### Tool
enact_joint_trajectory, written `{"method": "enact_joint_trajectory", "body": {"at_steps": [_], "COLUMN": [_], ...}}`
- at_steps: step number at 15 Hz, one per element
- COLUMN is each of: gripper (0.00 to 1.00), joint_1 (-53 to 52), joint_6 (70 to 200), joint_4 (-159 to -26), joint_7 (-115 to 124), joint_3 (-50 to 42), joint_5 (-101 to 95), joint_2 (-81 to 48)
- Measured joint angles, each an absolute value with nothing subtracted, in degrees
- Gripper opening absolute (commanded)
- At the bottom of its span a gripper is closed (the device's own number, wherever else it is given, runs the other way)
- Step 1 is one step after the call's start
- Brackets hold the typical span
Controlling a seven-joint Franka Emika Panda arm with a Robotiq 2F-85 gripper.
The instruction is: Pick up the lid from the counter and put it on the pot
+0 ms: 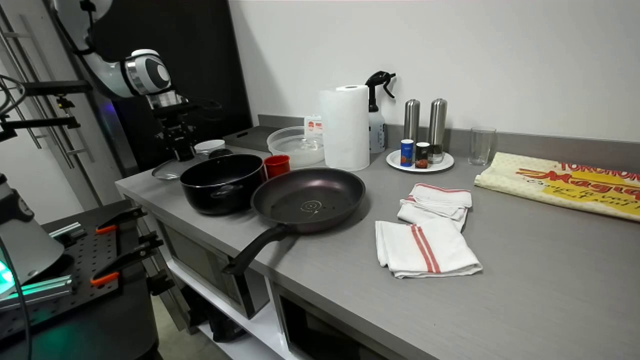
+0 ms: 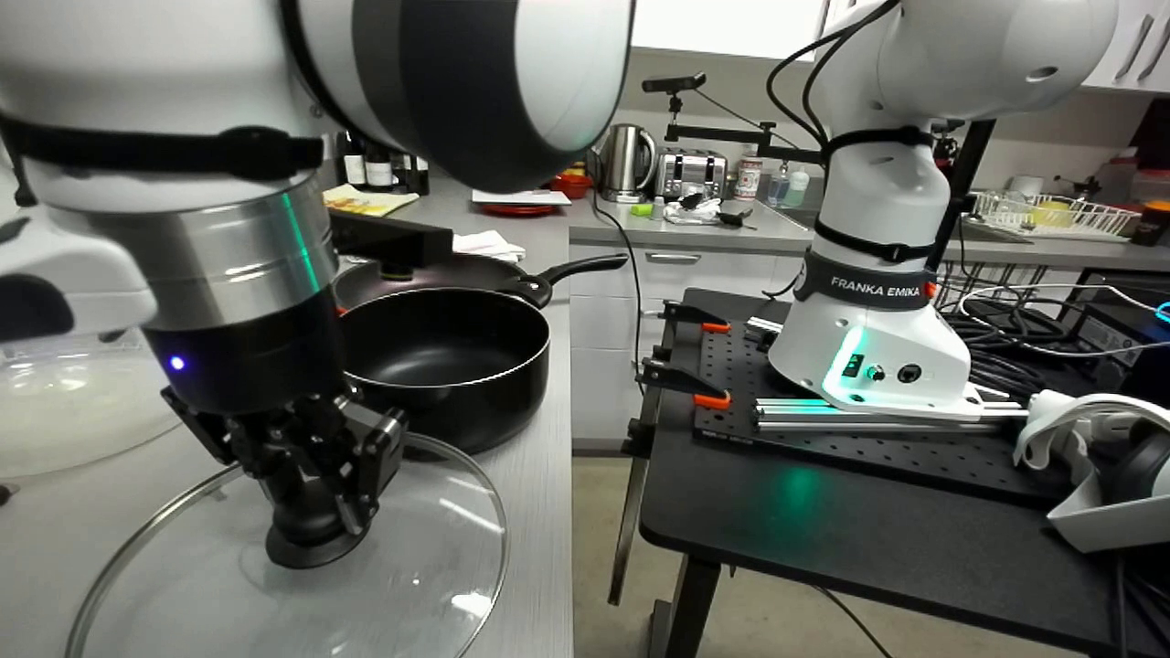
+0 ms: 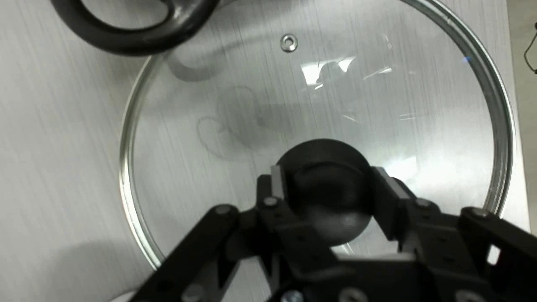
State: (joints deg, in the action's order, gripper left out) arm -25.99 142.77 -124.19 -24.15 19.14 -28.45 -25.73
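Observation:
The see-through lid [image 2: 430, 548] with a pale metal rim is over the far end of the grey counter [image 1: 525, 260], beside the pot. It also shows in an exterior view [image 1: 166, 172] and fills much of the wrist view [image 3: 184, 176]. My gripper [image 3: 325, 184] has its fingers on both sides of the lid's dark knob, with both pads against it. It points down at the knob in both exterior views [image 1: 184, 152] [image 2: 320, 507]. Whether the rim touches the counter I cannot tell. The black pot [image 1: 215, 195] stands uncovered beside the lid; its handle [image 3: 130, 42] reaches over the lid's rim in the wrist view.
A black frying pan [image 1: 310, 200] stands next to the pot, its handle past the counter's front edge. A red cup [image 1: 276, 165], a clear plastic tub [image 1: 295, 150] and a paper roll [image 1: 345, 130] stand behind. A white bowl [image 1: 209, 145] is near the gripper.

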Motion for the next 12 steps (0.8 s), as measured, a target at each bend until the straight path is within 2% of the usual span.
{"method": "enact_joint_trajectory", "body": {"at_steps": [12], "gripper": [0.25], "joint_1": [-27.24], "joint_6": [142.51], "joint_4": [-129.16], "joint_7": [-21.31], "joint_3": [21.55], "joint_5": [-28.45], "joint_2": [-15.39]}}
